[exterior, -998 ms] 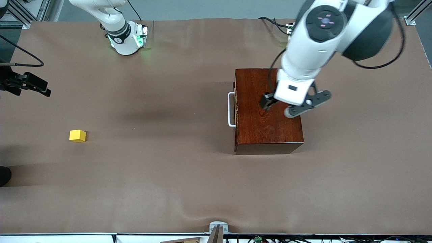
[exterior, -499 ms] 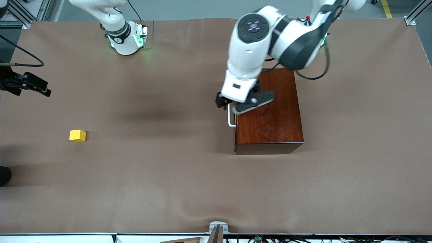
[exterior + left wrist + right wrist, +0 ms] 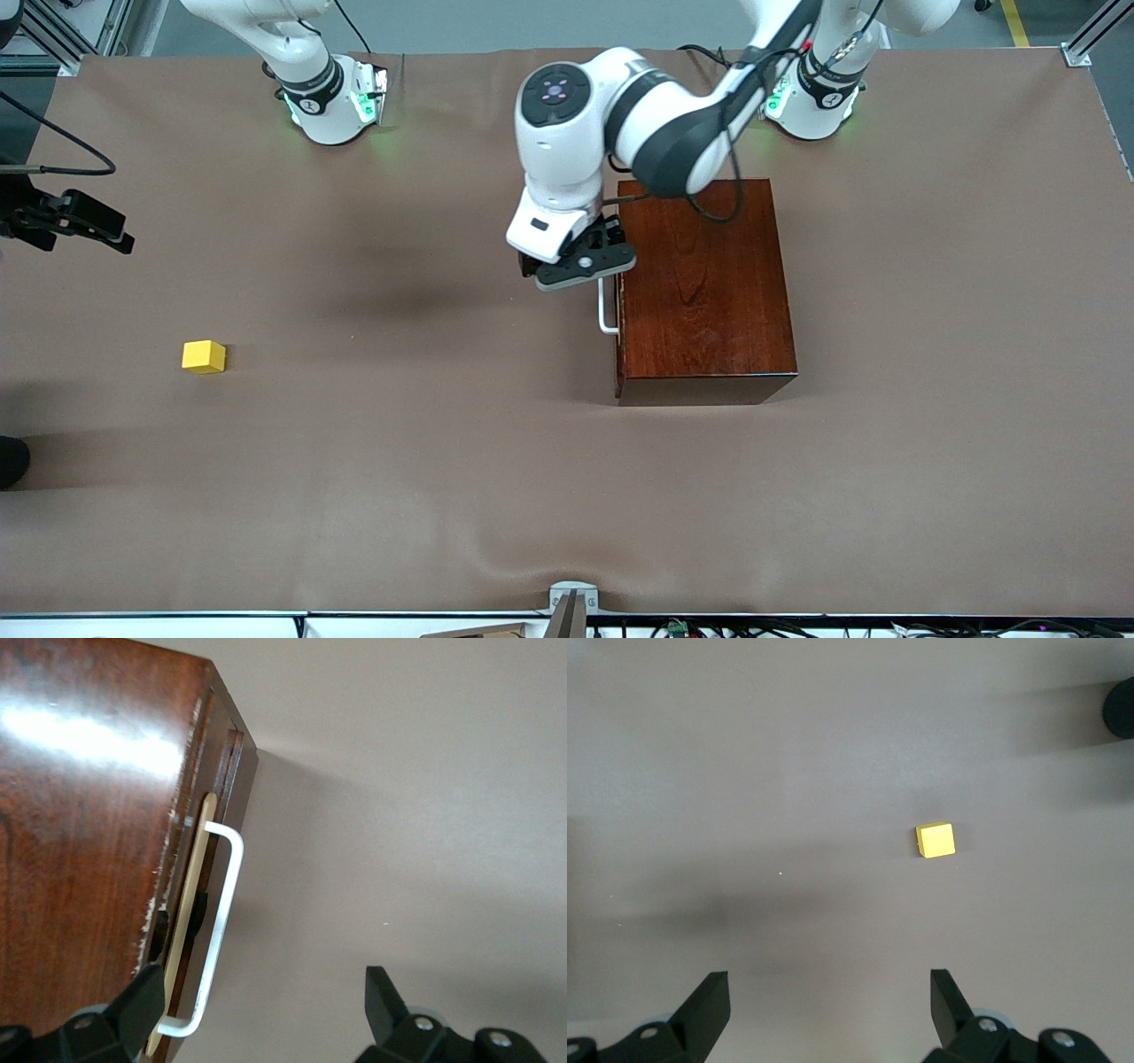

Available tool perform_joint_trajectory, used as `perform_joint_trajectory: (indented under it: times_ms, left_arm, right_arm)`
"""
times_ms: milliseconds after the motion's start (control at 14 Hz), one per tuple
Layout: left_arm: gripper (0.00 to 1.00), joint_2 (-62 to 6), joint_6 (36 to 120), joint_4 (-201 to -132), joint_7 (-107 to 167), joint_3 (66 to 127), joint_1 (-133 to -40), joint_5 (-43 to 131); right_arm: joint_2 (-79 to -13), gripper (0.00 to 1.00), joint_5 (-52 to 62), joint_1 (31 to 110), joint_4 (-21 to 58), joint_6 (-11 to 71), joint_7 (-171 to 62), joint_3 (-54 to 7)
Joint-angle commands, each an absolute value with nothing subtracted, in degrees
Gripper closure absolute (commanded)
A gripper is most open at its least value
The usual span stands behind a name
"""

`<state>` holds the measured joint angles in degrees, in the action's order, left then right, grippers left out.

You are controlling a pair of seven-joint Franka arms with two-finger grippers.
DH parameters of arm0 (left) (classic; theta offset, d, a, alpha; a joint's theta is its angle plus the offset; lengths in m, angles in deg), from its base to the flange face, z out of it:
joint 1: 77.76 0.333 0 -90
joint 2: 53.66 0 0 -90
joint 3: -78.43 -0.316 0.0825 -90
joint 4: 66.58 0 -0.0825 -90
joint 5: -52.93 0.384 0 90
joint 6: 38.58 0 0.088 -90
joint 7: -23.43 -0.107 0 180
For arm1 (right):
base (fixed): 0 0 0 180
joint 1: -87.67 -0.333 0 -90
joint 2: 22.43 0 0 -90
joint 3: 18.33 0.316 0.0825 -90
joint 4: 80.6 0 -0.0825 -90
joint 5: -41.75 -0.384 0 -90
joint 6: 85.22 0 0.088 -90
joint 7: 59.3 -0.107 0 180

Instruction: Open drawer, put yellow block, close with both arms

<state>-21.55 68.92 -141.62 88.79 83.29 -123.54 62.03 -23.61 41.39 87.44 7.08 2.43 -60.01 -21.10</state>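
Open brown surface (image 3: 461, 461) is seen all round the block (image 3: 204, 356); nothing stands beside it. The box (image 3: 704, 288) blocks the left arm's end of the surface. Bare surface lies in front of the drawer (image 3: 197, 895), with a gap shown between its handle (image 3: 217, 921) and front. The left tool (image 3: 576, 261) hangs over the handle's end, fingers spread.

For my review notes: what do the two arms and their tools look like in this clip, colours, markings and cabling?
Both arms are glossy white with black joint bands. The left arm carries a dark round cap with small pink marks and a loose black cable along it. The right arm rises from a white base glowing green; the left arm's base glows green too. Each black two-finger tool, left tool and right tool, shows small silver screws.
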Motion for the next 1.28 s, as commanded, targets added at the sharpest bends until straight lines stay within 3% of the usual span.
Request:
perform_joint_trajectory:
  times_ms: [0, 1212]
  left_arm:
    - [0.00, -18.6, 68.7, -139.8, 87.8, 82.6, -126.0, 65.9]
    - [0.00, -13.5, 66.4, -140.1, 86.2, 82.5, -127.2, 69.0]
  right_arm:
    - [-23.3, 0.00, 41.0, 86.6, 7.2, 2.1, -60.4, -21.7]
    - [-23.3, 0.00, 40.9, 86.6, 7.3, 2.0, -60.3, -21.7]
